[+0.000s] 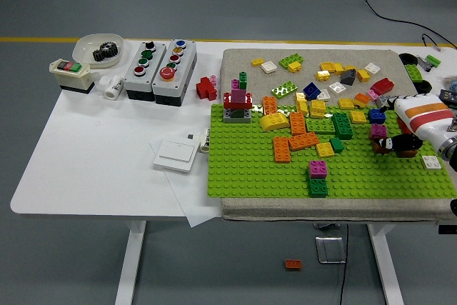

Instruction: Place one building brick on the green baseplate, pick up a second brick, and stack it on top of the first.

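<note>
Head view: a magenta brick (318, 168) sits stacked on a green brick (318, 187) on the baseplate (243, 169).
The right hand (407, 133) hovers over the plate's right edge, fingers (389, 146) curled, holding nothing visible.

At lower centre, a magenta studded plastic brick (318, 168) tops a dark green studded plastic brick (318, 187) on the bright green studded baseplate (250, 169). At right, my white right hand (414, 128) wears orange and red stripes, black fingers.

One high head view, forward-down over the white table (93, 155).
</note>
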Controlling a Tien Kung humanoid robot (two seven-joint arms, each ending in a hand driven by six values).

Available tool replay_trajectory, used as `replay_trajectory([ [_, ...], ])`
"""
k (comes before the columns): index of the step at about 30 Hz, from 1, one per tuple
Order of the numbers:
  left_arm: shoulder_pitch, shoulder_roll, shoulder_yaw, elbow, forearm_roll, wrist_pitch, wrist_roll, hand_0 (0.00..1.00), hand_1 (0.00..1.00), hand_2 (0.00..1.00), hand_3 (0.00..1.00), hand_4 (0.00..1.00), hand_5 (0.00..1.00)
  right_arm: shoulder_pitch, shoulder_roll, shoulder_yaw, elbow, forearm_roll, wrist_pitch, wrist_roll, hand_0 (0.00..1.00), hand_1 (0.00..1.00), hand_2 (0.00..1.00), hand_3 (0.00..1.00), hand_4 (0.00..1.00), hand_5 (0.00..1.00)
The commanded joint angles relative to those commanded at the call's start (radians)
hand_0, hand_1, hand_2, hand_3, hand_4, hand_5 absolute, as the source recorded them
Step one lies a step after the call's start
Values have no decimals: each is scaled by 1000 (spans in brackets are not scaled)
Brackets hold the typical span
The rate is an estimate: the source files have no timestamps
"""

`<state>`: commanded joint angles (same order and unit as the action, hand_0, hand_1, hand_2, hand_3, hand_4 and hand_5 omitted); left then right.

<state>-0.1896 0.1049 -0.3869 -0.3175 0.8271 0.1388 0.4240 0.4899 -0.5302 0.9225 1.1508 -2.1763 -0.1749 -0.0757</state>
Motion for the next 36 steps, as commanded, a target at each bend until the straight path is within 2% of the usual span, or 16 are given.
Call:
replay_trajectory([
  [1,0,0,0,0,1,0,0,841,815,815,625,727,687,-6,1,5,0,28,-19,7,586,588,675,688,891,496],
  [2,1,-1,-1,0,1,0,1,848,815,816,624,727,687,-10,2,8,0,67,-37,11,697,651,706,699,913,531],
  [7,1,0,1,-1,2,0,0,848,815,816,624,727,687,-32,8,13,-9,281,-120,73,697,651,706,699,913,531],
  [8,2,0,1,0,2,0,0,851,815,816,624,727,687,-35,8,15,-10,320,-126,87,768,726,766,751,966,663],
  [10,3,0,1,0,1,1,0,851,815,816,624,727,687,-40,9,20,-13,405,-132,124,768,726,766,751,966,663],
  [13,5,0,1,0,1,1,0,851,815,816,624,727,687,-48,11,35,-18,528,-130,175,768,726,766,751,966,663],
  [14,5,0,0,0,1,1,0,855,815,817,624,727,688,-49,11,38,-19,574,-128,182,779,747,786,783,992,709],
  [19,9,-1,-3,1,7,1,2,855,815,817,624,727,688,-66,15,78,-24,788,-89,252,779,747,786,783,992,709],
  [20,9,-1,-3,1,7,1,2,856,815,817,623,727,687,-68,15,82,-24,827,-82,259,780,754,788,787,998,750],
  [27,8,-1,-3,0,8,1,2,858,815,818,624,727,688,-82,18,105,-27,1120,-33,284,784,759,789,788,998,767],
  [36,6,-1,0,0,3,1,0,864,816,818,624,726,687,-91,22,118,-34,1495,-21,287,780,761,788,786,998,773],
])
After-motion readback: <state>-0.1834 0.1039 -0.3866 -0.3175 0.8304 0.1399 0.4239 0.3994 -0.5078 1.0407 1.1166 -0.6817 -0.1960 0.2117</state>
